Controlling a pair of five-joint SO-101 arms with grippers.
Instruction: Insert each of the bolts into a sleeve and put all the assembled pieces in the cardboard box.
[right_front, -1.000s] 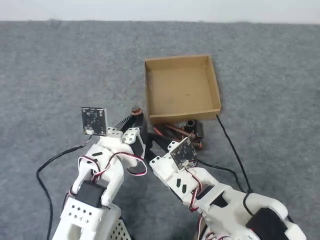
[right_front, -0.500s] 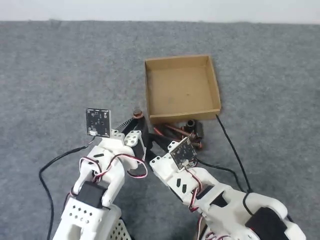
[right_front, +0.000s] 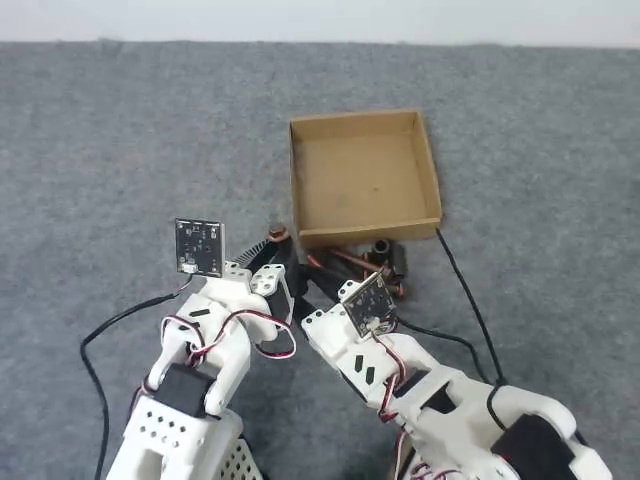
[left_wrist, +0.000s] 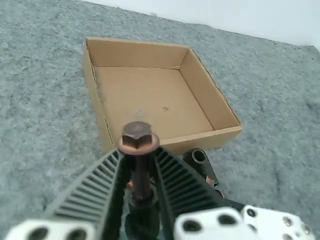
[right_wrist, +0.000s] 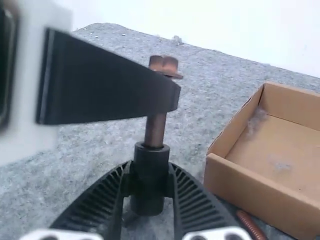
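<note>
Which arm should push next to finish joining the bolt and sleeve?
Probably the left: its gripper grips the bolt, whose shaft enters the sleeve that the right gripper clamps.

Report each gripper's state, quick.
Left gripper: shut on a copper bolt, head up.
Right gripper: shut on a black sleeve, with the bolt's shank meeting its top.
</note>
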